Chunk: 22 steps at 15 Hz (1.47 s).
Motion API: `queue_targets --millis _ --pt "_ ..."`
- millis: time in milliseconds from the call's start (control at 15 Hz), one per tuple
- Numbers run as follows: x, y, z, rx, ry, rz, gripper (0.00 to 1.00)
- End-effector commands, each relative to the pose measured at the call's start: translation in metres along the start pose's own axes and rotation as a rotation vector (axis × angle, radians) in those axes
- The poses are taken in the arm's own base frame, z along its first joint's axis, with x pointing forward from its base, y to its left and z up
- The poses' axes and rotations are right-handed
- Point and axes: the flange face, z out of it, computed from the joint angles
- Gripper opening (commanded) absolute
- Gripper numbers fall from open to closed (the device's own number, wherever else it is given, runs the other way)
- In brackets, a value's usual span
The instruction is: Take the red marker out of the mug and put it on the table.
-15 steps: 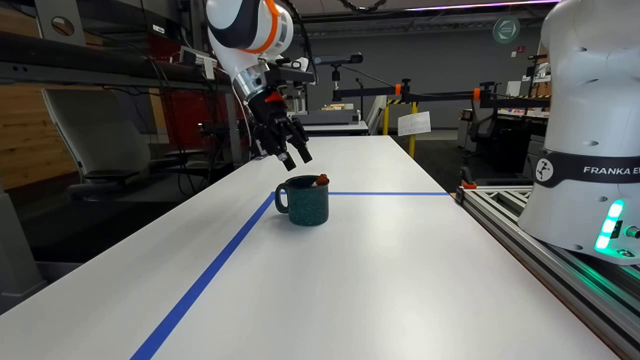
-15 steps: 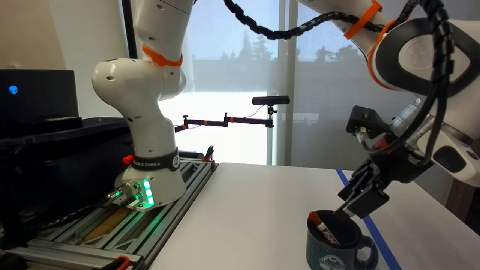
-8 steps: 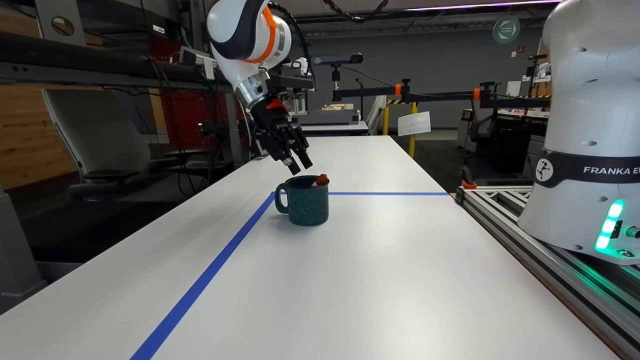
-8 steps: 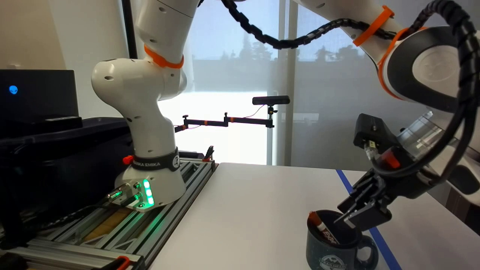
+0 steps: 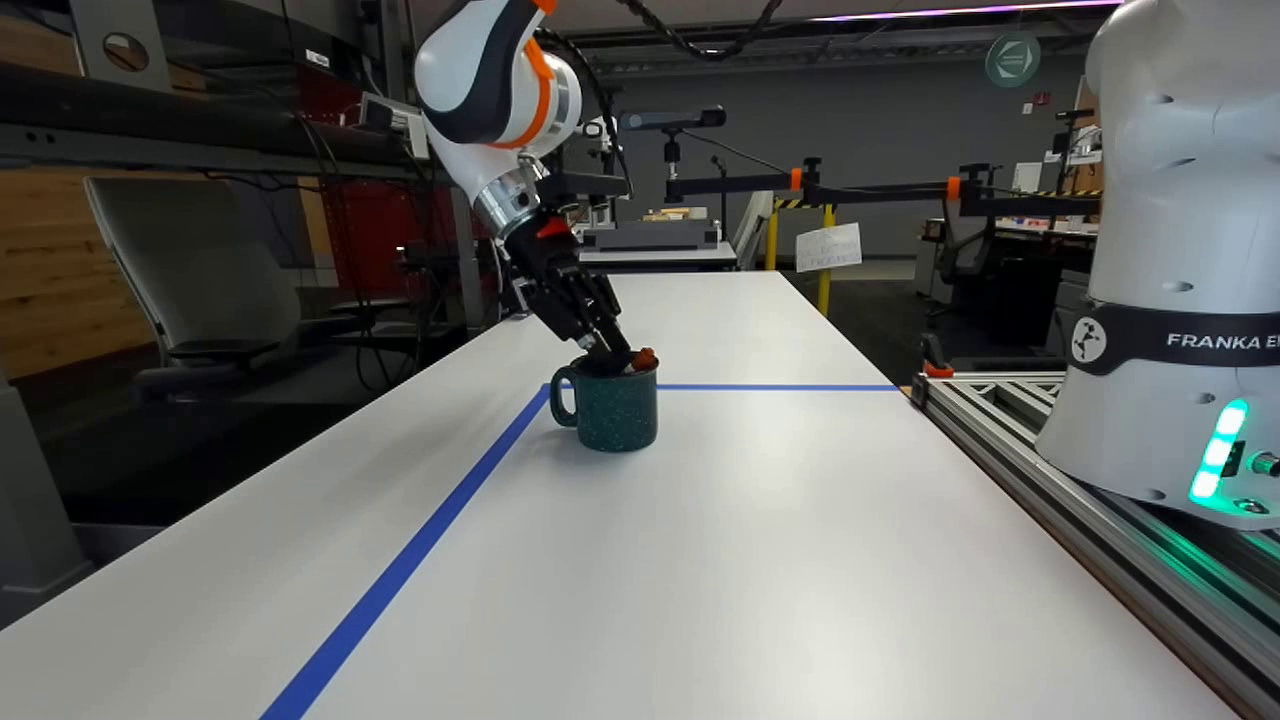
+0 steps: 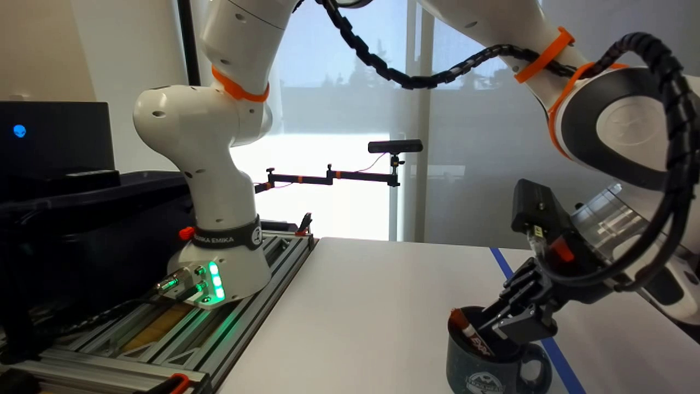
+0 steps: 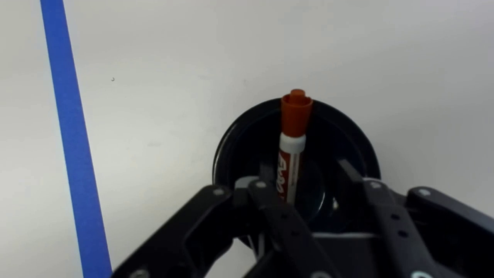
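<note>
- Gripper (image 7: 308,172): 2 fingers (image 7: 267,196) spread, gap btwn, angled down; tips in the mouth of the mug (image 5: 618,415).
- Red marker (image 7: 291,148): in the mug, leaning, cap end (image 7: 295,119) up at rim opp. the handle (image 5: 556,400); lower part partly hidden behind 1 finger in wrist view.
- In wrist view, marker shows btwn the 2 fingers, nearer 1; can't tell if touching.
- Mug: dk teal-green, upright on table (image 5: 750,550), handle on gripper's side.
- Blue tape (image 5: 424,545): 2 lines on table, meeting near mug, in an exterior view.
- Robot base (image 5: 1160,410): beside table, green light (image 5: 1219,450) lit, in both exterior views.
</note>
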Motion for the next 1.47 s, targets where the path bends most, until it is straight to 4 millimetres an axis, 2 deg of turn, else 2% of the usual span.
queue_targets --millis 0,533,1200,1267,1333,1400 --pt "0.001 -0.001 0.0 0.001 -0.022 -0.021 0.41" --pt "0.005 -0.001 0.013 -0.005 -0.042 -0.02 0.44" --pt "0.01 -0.005 0.027 -0.009 -0.066 -0.051 0.43" --pt "0.011 -0.005 0.028 -0.01 -0.068 -0.052 0.39" --pt "0.011 -0.005 0.029 -0.009 -0.069 -0.054 0.19" --pt "0.01 -0.005 0.028 -0.007 -0.063 -0.055 0.14"
